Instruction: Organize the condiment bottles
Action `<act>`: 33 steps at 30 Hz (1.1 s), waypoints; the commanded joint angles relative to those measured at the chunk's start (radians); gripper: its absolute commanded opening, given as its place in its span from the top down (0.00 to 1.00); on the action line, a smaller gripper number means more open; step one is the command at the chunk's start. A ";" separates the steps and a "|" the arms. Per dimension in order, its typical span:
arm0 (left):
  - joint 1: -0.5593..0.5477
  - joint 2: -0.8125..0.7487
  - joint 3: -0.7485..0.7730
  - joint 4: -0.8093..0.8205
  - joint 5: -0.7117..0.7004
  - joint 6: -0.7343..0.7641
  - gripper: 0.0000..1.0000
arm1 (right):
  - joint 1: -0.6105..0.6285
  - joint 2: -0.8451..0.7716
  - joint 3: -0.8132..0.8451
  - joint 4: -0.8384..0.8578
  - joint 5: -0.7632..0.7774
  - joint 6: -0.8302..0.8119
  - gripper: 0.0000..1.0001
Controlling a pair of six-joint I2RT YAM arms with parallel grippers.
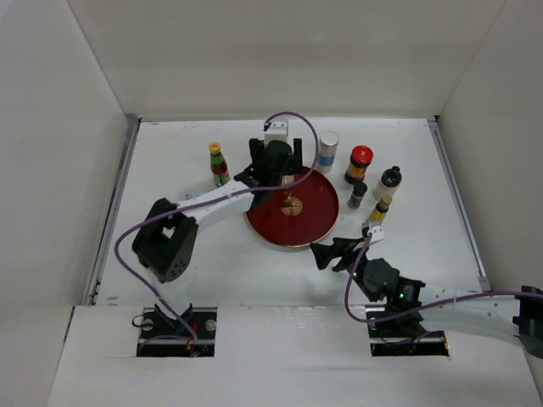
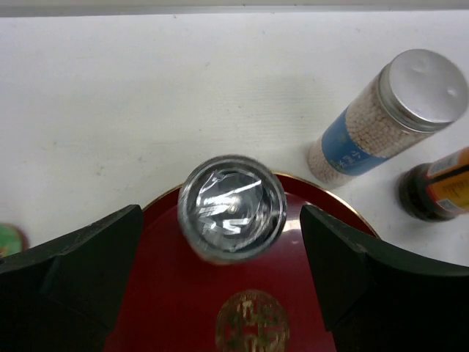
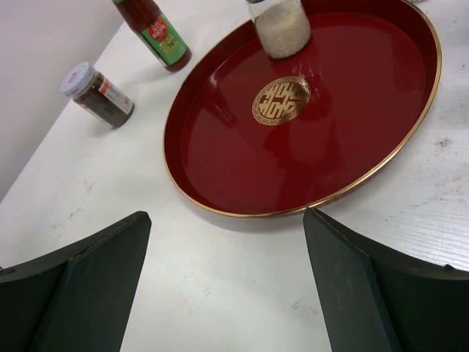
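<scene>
The left gripper (image 2: 221, 220) is wide open, with one finger on each side of a jar (image 2: 231, 209), and neither finger touches it. The jar stands upright right under this gripper, on the far edge of the red tray (image 3: 242, 161). It looks let go, so this one seems done. It is the only bottle on the tray. To this gripper's left a green bottle (image 1: 218, 164) stands on the table. To its right, just off the tray, is a blue jar (image 2: 381, 117), and past that a red-cap jar (image 1: 358, 164). The right gripper (image 3: 226, 214) is open too and holds nothing. It hangs over the table at the near edge of the tray, and the tray lies just ahead of it. To its right, on the table, stand a black bottle (image 1: 357, 194), a white bottle (image 1: 387, 182) and a yellow-cap bottle (image 1: 379, 209), close together. Ahead of it and to the left, beyond the tray, lies a small jar (image 3: 95, 94) near the green bottle. If the tray is where they all go, then one is in place and seven are left, so the job has only just begun.
</scene>
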 commanded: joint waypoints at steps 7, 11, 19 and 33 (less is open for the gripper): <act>0.080 -0.491 -0.212 -0.087 -0.120 -0.012 0.15 | 0.007 0.018 0.002 0.061 0.011 0.007 0.07; 0.178 -0.522 -0.246 -0.138 -0.118 -0.012 0.20 | 0.004 0.021 0.002 0.063 0.001 0.010 0.07; 0.278 -0.396 -0.211 -0.120 -0.070 0.004 0.24 | 0.004 0.049 0.014 0.063 -0.002 0.005 0.06; 0.330 -0.260 -0.184 0.006 -0.064 0.053 0.27 | 0.003 0.058 0.019 0.063 -0.003 0.005 0.06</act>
